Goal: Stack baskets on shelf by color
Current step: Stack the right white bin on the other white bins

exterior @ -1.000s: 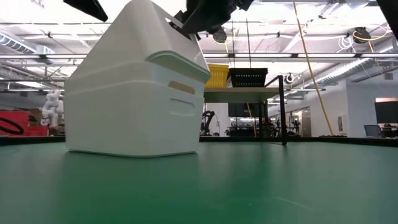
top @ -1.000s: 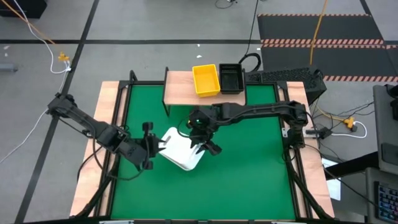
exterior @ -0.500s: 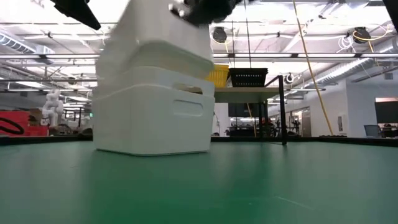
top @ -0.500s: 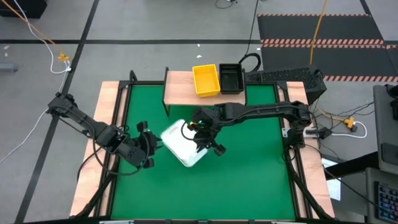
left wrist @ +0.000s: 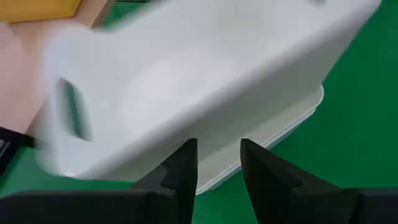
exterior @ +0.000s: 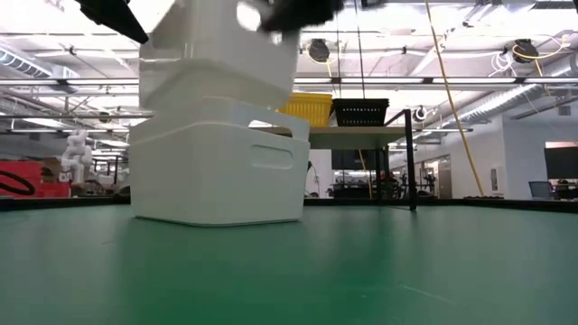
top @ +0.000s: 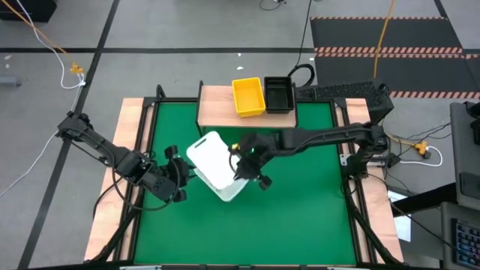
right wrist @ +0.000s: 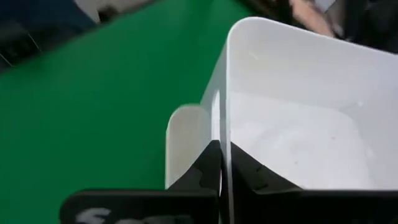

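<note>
Here the right gripper (top: 248,166) is pinching the upper white basket's (top: 212,157) wall, fingers clamped on it; the left gripper (top: 182,172) is waiting just beside, fingers apart.

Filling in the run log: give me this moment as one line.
right gripper: shut on upper white basket rim, lifting it from lower white basket | left gripper: open beside them | shelf: yellow basket, black basket
</note>
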Tool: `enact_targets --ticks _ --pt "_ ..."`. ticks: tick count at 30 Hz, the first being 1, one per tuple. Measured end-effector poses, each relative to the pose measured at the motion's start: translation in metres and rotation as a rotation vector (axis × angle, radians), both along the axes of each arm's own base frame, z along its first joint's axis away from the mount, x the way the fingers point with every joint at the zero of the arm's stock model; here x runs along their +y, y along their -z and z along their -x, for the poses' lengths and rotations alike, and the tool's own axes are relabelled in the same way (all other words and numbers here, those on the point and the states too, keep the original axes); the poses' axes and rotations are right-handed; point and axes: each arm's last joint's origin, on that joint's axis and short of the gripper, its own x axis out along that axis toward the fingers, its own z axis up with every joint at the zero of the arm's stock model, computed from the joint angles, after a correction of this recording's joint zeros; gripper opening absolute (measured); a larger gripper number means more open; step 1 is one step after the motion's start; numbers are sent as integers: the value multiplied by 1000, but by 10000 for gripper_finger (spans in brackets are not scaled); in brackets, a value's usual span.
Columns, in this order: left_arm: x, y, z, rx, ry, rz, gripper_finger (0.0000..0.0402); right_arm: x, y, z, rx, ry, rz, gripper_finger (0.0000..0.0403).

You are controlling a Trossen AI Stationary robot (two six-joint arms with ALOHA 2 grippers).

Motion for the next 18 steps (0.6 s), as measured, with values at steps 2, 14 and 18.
enact_targets --ticks 2,14,18 --pt "0 0 0 -1 -12 10 124 5 24 0 10 11 27 1" --pt "0 2 6 17 -41 -1 124 21 83 16 59 58 39 0" --pt "0 2 5 12 -43 4 124 21 77 17 51 68 15 11"
